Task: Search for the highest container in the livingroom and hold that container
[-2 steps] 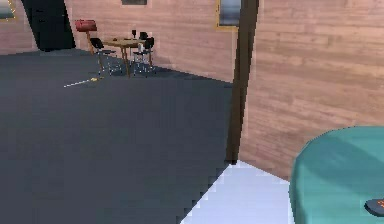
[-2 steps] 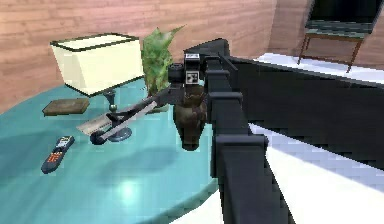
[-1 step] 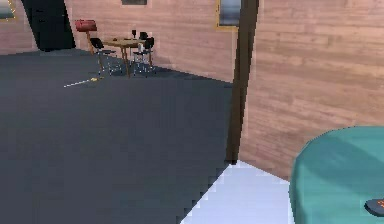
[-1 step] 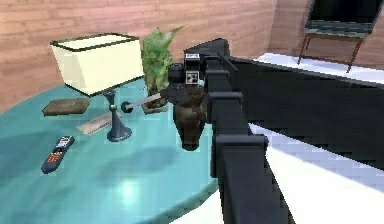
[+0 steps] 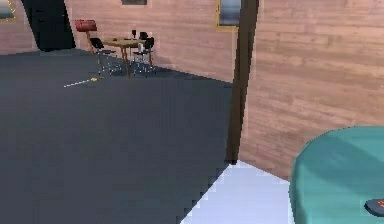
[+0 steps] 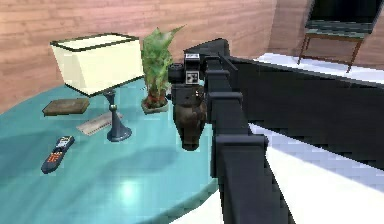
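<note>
Arm side view, dark brown vase (image 6: 190,122) at the teal counter's (image 6: 120,185) edge, right by the gripper (image 6: 183,88), cannot tell whether its fingers grasp anything, lamp (image 6: 98,62), potted plant (image 6: 157,60), remote (image 6: 58,153) nearby.

Glossy teal table (image 6: 140,185); wood-plank walls (image 5: 310,80); matt dark floor (image 5: 120,130); matt cream lampshade (image 6: 95,60) upper left; smooth brown vase (image 6: 190,122) at centre.

A home living room: table lamp (image 6: 95,62), potted plant (image 6: 158,62), remote control (image 6: 58,153), television (image 6: 345,12).
</note>
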{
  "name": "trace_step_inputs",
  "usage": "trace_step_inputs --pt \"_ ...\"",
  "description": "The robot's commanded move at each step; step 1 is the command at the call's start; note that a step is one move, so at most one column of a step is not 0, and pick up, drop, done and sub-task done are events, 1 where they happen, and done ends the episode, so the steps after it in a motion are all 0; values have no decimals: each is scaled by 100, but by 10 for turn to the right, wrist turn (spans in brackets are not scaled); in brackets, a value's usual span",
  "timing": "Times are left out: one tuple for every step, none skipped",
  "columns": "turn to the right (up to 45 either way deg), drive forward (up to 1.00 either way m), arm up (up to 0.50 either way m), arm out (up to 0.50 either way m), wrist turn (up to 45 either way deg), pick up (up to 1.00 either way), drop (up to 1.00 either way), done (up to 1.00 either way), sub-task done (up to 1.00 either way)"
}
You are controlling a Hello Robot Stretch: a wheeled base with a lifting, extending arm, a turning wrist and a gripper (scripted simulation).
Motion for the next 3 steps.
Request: trace_step_inputs --pt "0 0 0 0 30 0 0 0 0" --pt "0 0 0 0 0 100 0 0 0" --pt "0 0 0 0 0 0 0 100 0"
